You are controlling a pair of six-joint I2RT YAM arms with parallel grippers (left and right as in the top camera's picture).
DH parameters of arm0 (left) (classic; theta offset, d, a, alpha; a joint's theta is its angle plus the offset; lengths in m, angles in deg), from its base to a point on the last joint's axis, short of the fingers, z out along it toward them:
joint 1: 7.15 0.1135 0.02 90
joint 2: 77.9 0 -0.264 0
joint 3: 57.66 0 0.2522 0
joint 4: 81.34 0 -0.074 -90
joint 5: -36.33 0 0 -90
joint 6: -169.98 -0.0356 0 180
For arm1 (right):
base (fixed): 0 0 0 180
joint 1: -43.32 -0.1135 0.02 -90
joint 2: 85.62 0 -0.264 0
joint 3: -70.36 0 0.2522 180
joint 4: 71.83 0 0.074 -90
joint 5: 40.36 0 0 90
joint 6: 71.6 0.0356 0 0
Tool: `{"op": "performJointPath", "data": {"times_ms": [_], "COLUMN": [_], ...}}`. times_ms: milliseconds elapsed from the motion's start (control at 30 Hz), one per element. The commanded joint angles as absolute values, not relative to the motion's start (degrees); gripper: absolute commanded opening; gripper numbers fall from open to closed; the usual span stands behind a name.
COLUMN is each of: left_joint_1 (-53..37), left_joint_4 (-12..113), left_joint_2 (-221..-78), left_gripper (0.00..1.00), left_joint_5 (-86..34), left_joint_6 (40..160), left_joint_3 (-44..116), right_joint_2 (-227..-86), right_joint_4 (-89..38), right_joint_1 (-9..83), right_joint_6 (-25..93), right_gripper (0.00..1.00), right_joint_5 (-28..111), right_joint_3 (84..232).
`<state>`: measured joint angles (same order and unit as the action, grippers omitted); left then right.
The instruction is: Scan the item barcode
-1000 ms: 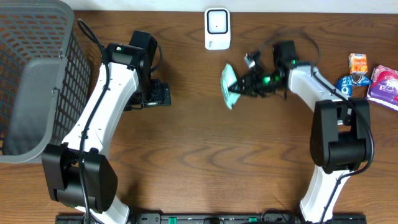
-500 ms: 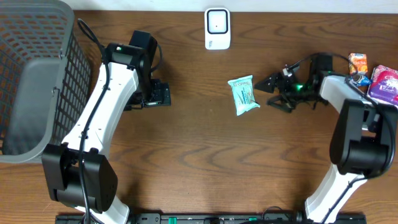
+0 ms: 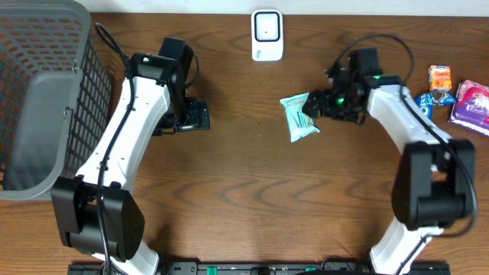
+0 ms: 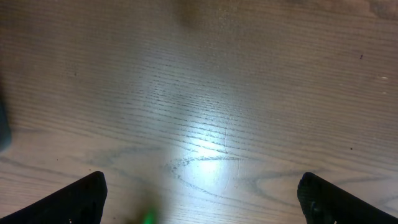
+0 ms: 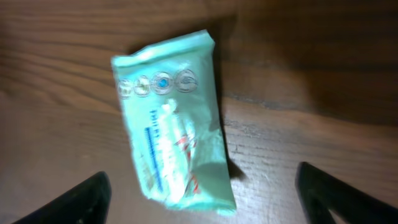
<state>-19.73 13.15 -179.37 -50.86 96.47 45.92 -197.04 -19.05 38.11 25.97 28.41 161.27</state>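
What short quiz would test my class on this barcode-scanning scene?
1. True or false: the right gripper is clamped on the green packet.
2. Where is the white scanner? A) under the packet; B) on the table, near its far edge; C) held by an arm.
3. Fill in: the left gripper is open and holds ____.

Key: 1 false, its jaws are open and the packet lies flat on the table; 2 B; 3 nothing.
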Motion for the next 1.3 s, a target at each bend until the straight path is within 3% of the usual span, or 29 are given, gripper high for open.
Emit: {"op": "performJointPath", "data": {"times_ms": [0,133,167,267,333,533,700,867,1033,1267], "left_joint_1": [-19.7,-19.7,-19.7,-19.7,-19.7,-19.7,-19.7,-19.7,-19.7,-19.7], "left_joint_4": [12.9,13.0,13.0,12.9,13.0,13.0,13.0,13.0,13.0,13.0], "left_joint_2": [-179.0,-179.0,-179.0,-179.0,-179.0,-179.0,-179.0,-179.0,-179.0,-179.0], "left_gripper": [0.98,0.98,0.98,0.98,0.98,0.98,0.98,0.98,0.98,0.98], "left_joint_5": [-51.4,-51.4,-51.4,-51.4,-51.4,-51.4,-51.4,-51.4,-51.4,-51.4], "left_joint_6": [96.3,96.3,96.3,96.3,96.3,96.3,96.3,96.3,96.3,96.3], "left_joint_3": [46.3,46.3,46.3,46.3,46.3,46.3,46.3,46.3,46.3,46.3], "right_joint_2": [-202.8,-207.4,-208.0,-209.0,-209.0,-209.0,-209.0,-209.0,-209.1,-211.3], "right_joint_4": [-21.1,-22.4,-22.5,-22.5,-23.1,-27.8,-37.1,-55.2,-61.2,-70.6], "right_joint_1": [36.9,36.1,36.0,36.1,36.0,36.1,35.7,33.5,31.1,29.0], "right_joint_6": [25.2,25.7,26.3,27.2,27.8,31.7,42.2,53.3,61.3,64.7], "right_gripper": [0.78,0.67,0.58,0.13,0.01,0.01,0.01,0.01,0.01,0.01], "right_joint_5": [23.6,22.9,22.9,22.8,20.6,6.1,-0.8,4.0,21.6,27.9], "right_joint_3": [160.8,160.8,160.8,160.8,160.9,165.4,173.0,174.7,174.7,175.1]}}
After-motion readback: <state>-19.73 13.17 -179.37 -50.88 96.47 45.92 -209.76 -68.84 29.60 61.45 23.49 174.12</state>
